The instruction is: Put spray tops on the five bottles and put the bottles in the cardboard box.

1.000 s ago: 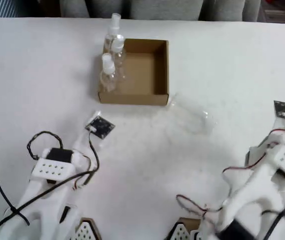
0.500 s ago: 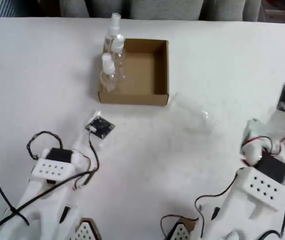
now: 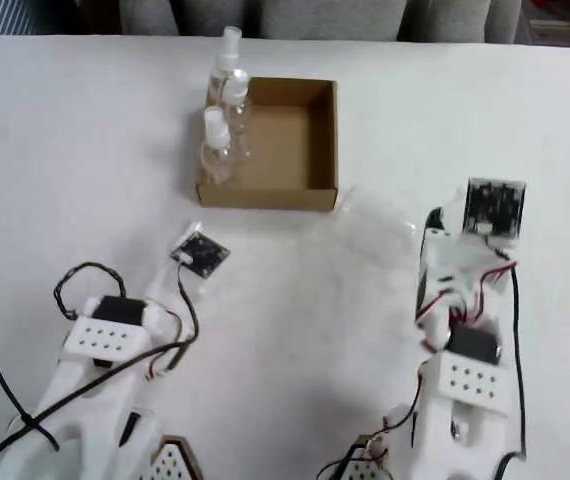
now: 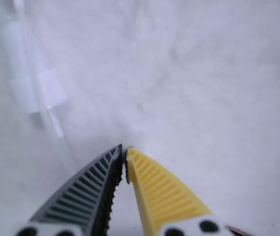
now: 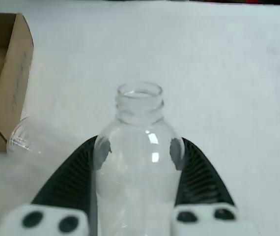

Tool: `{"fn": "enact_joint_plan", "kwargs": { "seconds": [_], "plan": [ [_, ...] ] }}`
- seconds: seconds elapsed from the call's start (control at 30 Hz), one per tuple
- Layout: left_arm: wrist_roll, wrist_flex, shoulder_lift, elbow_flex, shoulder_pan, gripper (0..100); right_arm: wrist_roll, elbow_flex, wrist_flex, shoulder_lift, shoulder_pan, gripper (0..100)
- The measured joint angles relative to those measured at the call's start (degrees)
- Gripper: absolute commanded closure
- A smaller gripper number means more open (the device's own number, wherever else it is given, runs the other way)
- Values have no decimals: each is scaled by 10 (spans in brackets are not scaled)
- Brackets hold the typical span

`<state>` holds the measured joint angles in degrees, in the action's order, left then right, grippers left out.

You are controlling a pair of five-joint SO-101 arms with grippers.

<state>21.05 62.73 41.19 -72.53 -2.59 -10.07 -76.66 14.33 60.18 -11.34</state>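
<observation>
Cardboard box (image 3: 295,150) sits open at the far middle of the table (image 3: 65,150) in the high view. Three capped bottles (image 3: 217,148) stand in a row at its left wall; I cannot tell whether they stand inside it or just outside. A clear lying bottle (image 3: 380,228) rests on its side just off the box's near right corner. The right arm (image 3: 465,375) has its front end just beside that lying bottle. The left arm (image 3: 105,345) is at the near left edge, well apart from the box.

From the left wrist, the left gripper (image 4: 125,153) has its grey and yellow fingers pressed tip to tip, gripping nothing, over bare table. A white spray top (image 4: 29,91) with a thin tube lies near the tips, not touching them.

From the right wrist, the right gripper (image 5: 139,143) is clamped on an uncapped bottle (image 5: 139,108). One black finger sits on each side of its body, and its open neck points away past the fingertips. The lying bottle's mouth shows beyond one finger, near a corner of the box.
</observation>
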Motion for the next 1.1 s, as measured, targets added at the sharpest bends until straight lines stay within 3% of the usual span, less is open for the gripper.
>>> {"fn": "enact_joint_plan", "kwargs": {
  "seconds": [0.13, 0.37, 0.57, 0.63, 0.87, 1.1],
  "plan": [
    [0, 0, 0, -1, -1, 978, 15, -39, -30, 72, 4, 982],
    [0, 0, 0, -1, -1, 978, 168, -107, -37, 210, 20, 982],
    [0, 0, 0, -1, 0, 978, 166, -194, -38, 378, 83, 982],
    [0, 0, 0, -1, 0, 978, 165, -194, 5, 412, 89, 982],
    [0, 0, 11, 3, -1, 978, 180, -197, 105, 414, 166, 982],
    [0, 0, 131, 11, -1, 977, 182, -197, 193, 422, 207, 982]
  ]
}}
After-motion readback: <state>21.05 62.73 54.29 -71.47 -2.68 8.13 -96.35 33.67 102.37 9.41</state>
